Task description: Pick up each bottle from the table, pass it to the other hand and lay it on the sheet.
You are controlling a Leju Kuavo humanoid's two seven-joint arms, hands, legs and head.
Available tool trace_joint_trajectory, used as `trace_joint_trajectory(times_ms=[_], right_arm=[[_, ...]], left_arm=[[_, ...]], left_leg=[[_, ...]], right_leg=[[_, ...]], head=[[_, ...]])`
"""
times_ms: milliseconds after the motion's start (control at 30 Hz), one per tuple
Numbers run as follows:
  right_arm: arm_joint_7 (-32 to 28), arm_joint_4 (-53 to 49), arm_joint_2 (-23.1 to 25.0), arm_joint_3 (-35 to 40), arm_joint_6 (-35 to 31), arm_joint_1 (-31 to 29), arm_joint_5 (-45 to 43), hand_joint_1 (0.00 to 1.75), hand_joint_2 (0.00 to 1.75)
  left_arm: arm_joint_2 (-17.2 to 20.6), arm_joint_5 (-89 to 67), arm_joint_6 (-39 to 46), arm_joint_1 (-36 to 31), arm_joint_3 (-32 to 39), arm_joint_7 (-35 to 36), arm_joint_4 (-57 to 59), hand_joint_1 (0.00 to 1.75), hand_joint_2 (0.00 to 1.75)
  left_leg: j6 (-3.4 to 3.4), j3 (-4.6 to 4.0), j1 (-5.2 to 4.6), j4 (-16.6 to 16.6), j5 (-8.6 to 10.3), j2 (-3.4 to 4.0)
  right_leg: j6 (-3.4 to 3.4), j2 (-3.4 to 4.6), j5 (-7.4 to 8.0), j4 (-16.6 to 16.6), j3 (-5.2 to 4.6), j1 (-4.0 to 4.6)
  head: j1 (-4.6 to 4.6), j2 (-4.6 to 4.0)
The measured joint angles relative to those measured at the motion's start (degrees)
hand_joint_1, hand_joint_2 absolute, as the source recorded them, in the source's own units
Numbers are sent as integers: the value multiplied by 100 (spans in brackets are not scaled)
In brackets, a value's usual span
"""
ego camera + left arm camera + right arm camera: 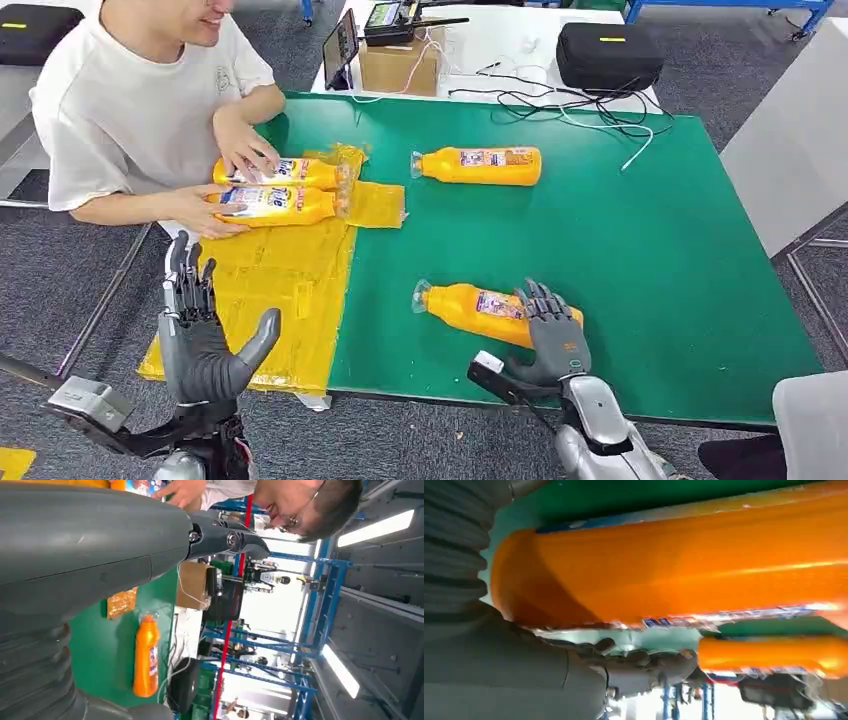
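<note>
The nearest orange plastic bottle with a printed label (497,312) lies on its side on the green table top (640,260), directly under the right hand (553,335). The fingers drape over its base end, with the clear-capped neck pointing away from the palm towards the robot's left. Whether the thumb has closed beneath cannot be told from the head view. In the right wrist view the bottle (684,575) sits against the palm and the fingers curl below it. I judge the grasp as closing but not confirmed.

Handling: the body looks smooth, glossy and rigid, probably full and moderately heavy, so liable to roll or slip. A wrap around the broad labelled middle would serve best, leaving the neck free for the handover.

The left hand (205,335) stands upright with fingers spread, holding nothing, at the near edge of the crinkled yellow sheet (285,290). Beyond it a person's hands (245,145) rest on two more orange bottles (275,190) on the sheet. A further orange bottle (480,165) lies well beyond the right hand.
</note>
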Motion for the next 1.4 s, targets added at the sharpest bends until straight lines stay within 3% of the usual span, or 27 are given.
trace_joint_trajectory(times_ms=[100,367,500,533,567,600,867,1200,1400], right_arm=[[140,39,-48,15,353,-109,-48,0,175],[531,87,-103,4,305,-152,-13,0,175],[795,28,-166,-90,478,-145,-83,0,175],[824,6,-181,-142,496,-129,-127,10,175],[839,-9,-197,-173,506,-123,-144,145,175],[850,-20,-210,-190,526,-118,-149,171,175],[826,-39,-302,-371,985,-65,-728,175,175],[697,188,-395,-450,1258,-216,-1206,175,175],[-161,374,-411,-470,1457,-348,-2119,175,175]], left_arm=[[0,-94,35,4,26,50,0,0,175],[0,-223,59,32,44,192,0,0,175],[2,208,-253,80,50,736,0,0,175],[2,208,-271,92,50,758,0,0,175],[2,208,-278,93,50,776,0,0,175],[4,210,-282,94,50,793,0,0,175],[57,140,-173,40,17,1370,89,0,175],[125,186,-173,-97,0,1608,411,0,175],[171,262,-179,-210,-92,1617,566,0,175]], left_leg=[[0,9,0,0,0,0],[3,21,-2,0,3,1],[3,28,-2,1,3,1],[3,27,-2,1,3,1],[3,27,-2,1,3,1],[3,28,-2,1,3,2],[4,36,-3,1,3,2],[4,48,-3,1,2,4],[2,64,-3,-1,-3,9]], right_leg=[[0,0,0,-2,3,-1],[5,0,5,-3,13,-2],[5,0,5,-4,18,-2],[5,0,5,-4,19,-2],[5,1,5,-3,20,-2],[5,1,5,-4,20,-2],[5,2,5,-5,22,-2],[5,4,5,-6,33,-2],[5,7,3,-9,-1,-2]], head=[[0,-2],[0,-2],[0,-2],[0,-2],[0,-2],[0,-2],[-2,-2],[2,-2],[0,-2]])
